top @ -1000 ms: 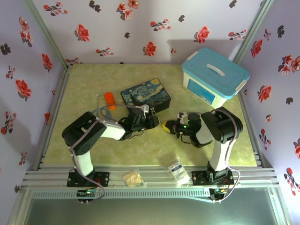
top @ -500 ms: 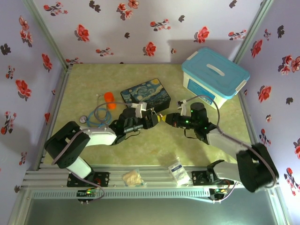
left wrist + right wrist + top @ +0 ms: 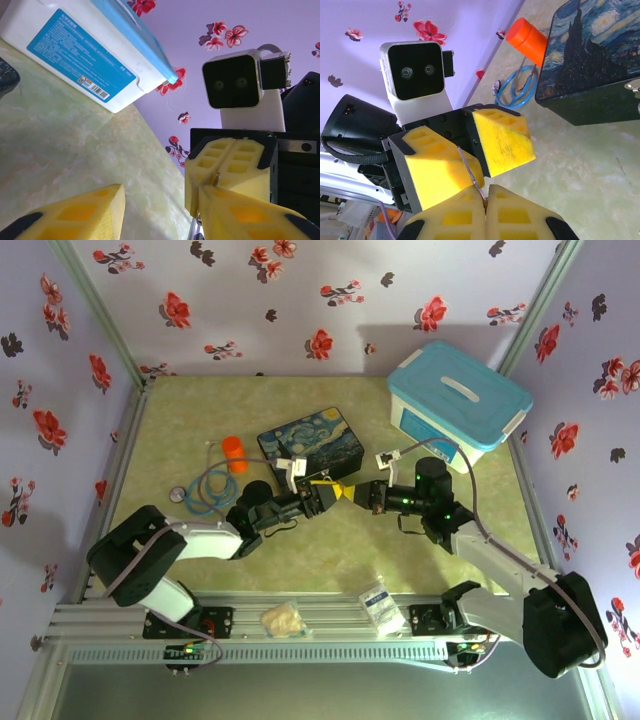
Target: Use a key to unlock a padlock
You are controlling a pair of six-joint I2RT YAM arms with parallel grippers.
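Green table [image 3: 180,410] — two grippers tip to tip: left gripper [image 3: 160,200] parted, right gripper [image 3: 485,199] closed.

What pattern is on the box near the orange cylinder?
Dark blue swirling night sky with yellow stars on the box; clearest in right wrist view.

The storage box [image 3: 20,30] carries a blue label [image 3: 75,52] with white print and a barcode [image 3: 98,92]. The print is too small to read.
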